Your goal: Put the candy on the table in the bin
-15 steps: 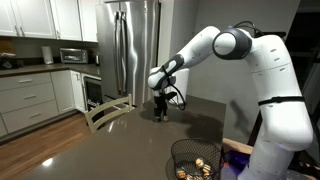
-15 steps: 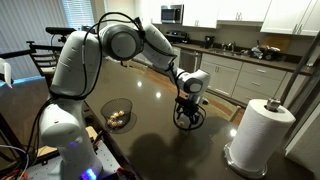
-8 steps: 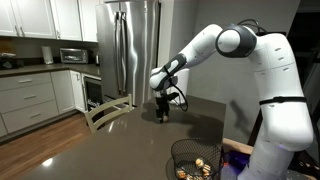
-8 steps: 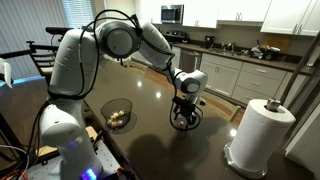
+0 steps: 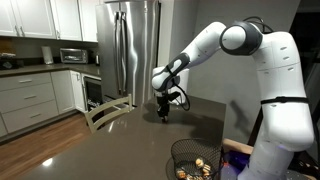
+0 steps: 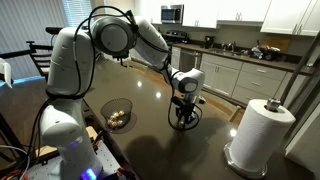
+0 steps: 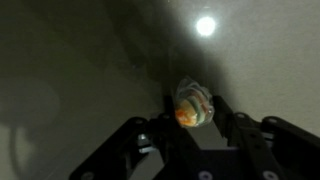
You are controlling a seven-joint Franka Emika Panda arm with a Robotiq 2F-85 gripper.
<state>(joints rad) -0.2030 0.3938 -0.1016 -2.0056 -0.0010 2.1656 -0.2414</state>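
Note:
In the wrist view the candy (image 7: 193, 104), a small piece in a clear wrapper with orange and pale stripes, sits between my dark fingertips, and my gripper (image 7: 192, 106) is still closing around it, about half open. In both exterior views the gripper (image 5: 163, 117) (image 6: 182, 122) points straight down onto the glossy dark table (image 5: 120, 140) (image 6: 150, 145), far from the robot's base; the candy is too small to make out there. The black wire-mesh bin (image 5: 178, 160) (image 6: 103, 108) stands near the base and holds several pale pieces.
A tall paper towel roll (image 6: 262, 135) stands on the table beyond the gripper. A pale wooden chair (image 5: 105, 112) is pushed against the table's edge. A steel fridge (image 5: 135, 50) and kitchen counters lie behind.
The jaws have closed from wide open to about half open and are still closing around the candy. The arm has stayed at the same spot, low over the table.

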